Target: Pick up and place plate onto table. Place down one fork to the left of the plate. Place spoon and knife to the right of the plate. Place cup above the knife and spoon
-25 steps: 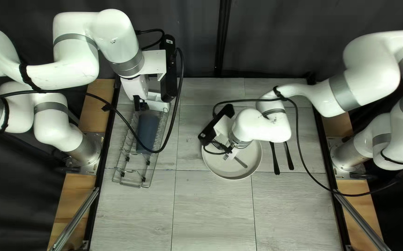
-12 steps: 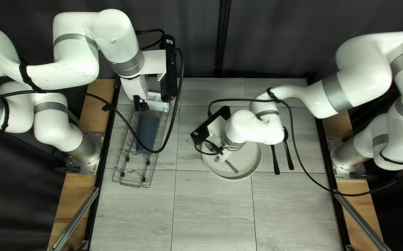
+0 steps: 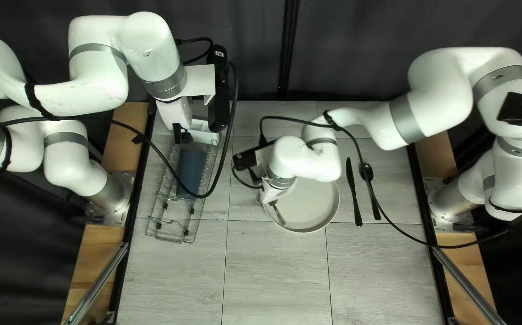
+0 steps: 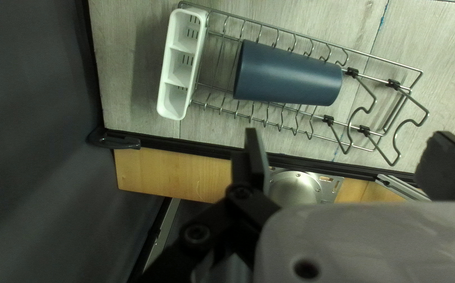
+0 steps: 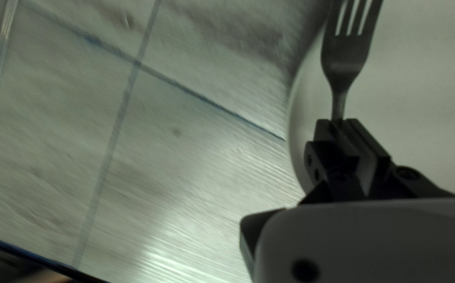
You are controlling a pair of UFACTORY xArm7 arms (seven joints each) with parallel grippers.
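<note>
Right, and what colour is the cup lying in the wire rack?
Dark slate blue cup, clearest in the left wrist view.

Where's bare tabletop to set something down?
Widest: tabletop on the near side of plate, knife and spoon. A narrow strip separates plate from rack. Crowded: over the plate, with fork and right arm; inside the rack, with the cup.

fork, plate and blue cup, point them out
Fork (image 5: pixel 345 52), right wrist view, base of the tines
Plate (image 3: pixel 314 206), top left view, bare inner surface
Blue cup (image 4: pixel 288 76), left wrist view, middle of its side
</note>
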